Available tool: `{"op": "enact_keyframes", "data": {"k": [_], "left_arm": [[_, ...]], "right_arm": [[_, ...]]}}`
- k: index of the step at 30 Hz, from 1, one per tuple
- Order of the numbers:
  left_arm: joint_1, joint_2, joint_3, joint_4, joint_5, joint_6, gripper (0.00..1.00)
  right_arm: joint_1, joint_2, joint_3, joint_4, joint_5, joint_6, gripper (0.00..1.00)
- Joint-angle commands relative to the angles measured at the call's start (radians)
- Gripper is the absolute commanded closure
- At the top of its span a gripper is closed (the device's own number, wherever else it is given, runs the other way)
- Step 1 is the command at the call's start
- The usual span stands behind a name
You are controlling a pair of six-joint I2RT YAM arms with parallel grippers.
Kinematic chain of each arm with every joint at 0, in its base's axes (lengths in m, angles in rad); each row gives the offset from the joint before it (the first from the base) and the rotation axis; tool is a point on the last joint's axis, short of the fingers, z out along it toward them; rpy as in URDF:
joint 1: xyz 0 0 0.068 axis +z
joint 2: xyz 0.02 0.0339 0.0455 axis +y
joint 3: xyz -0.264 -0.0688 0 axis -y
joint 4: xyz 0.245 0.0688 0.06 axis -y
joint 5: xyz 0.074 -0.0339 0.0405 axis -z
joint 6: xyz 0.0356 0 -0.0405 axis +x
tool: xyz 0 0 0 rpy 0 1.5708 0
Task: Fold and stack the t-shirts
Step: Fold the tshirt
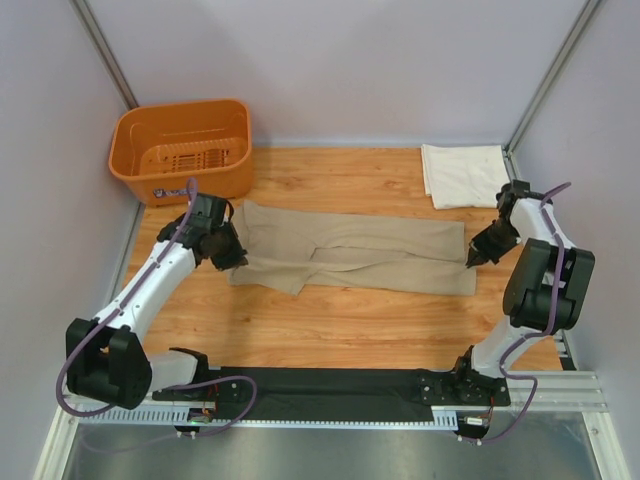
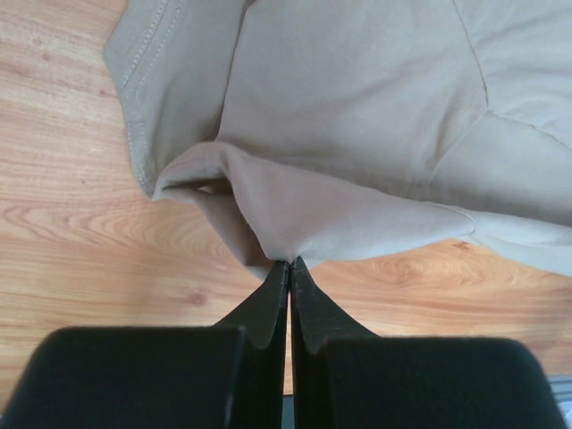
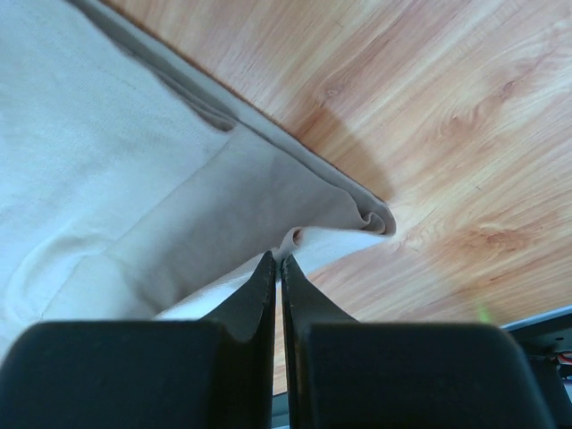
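Tan t-shirt (image 1: 370, 255) in closed left gripper (image 1: 238, 262) and right gripper (image 1: 470, 260)

Orange slotted basket (image 1: 225, 178) at far left corner, wooden tabletop (image 1: 340, 320), black strip (image 1: 330, 385) along near edge

basket label (image 1: 168, 190) unreadable, tan shirt (image 2: 357, 107) cut off at edges

Left arm (image 1: 150, 282) and right arm (image 1: 503, 348) alike: white link shells, black joint housings, purple cables (image 1: 64, 380) looped outside each, and the left claw (image 2: 289, 264) and right claw (image 3: 279, 259) matte black, two flat fingers (image 2: 268, 311) tapering to points from blocky square bodies.
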Motion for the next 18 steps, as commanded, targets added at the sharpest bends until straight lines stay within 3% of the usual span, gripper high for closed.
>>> {"op": "enact_keyframes", "data": {"k": [1,18], "left_arm": [[0.004,-0.034,0.012,-0.002,-0.003,-0.006,1.00],[0.035,0.274,0.309,-0.019,-0.038,0.040,1.00]], "right_arm": [[0.010,-0.035,-0.002,0.002,0.002,-0.019,1.00],[0.031,0.175,0.236,-0.006,-0.043,-0.042,0.99]]}}
